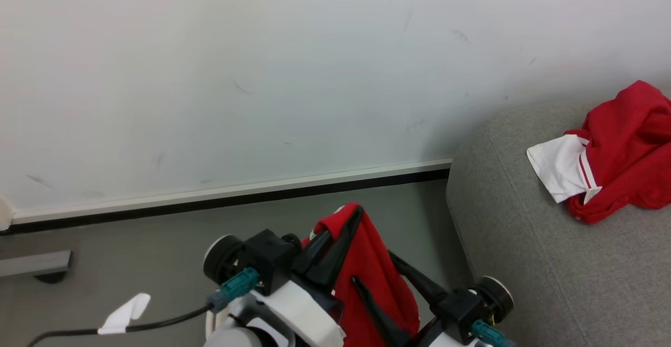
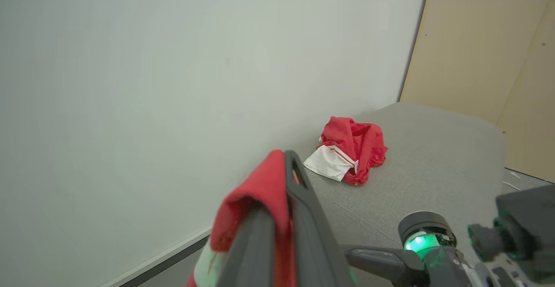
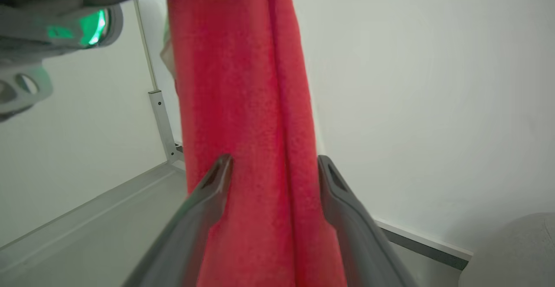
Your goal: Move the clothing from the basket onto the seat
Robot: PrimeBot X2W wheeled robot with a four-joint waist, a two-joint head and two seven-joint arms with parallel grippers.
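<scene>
Clothing: one red garment is pinched in the left gripper. Its two dark fingers are closed nearly together w/ cloth folded over the tips, which the left wrist view shows clearly. The cloth hangs down from there, held up over the grey floor and touching nothing else.

Lower down, the right gripper stands spread wide, w/ one finger on each side of the hanging strip. In the right wrist view the red band fills the gap btwn the fingers. Can't tell if they press it or just flank it.

Just to the robot's right is the seat, light grey fabric w/ a rounded edge. On it, well apart from both grippers, lies a second garment. It's a crumpled red heap w/ a white panel and thin red trim, sitting near the wall side of the cushion.

Behind everything is a pale wall w/ a white skirting strip. A black cable w/ a white tag crosses the floor at lower left.
</scene>
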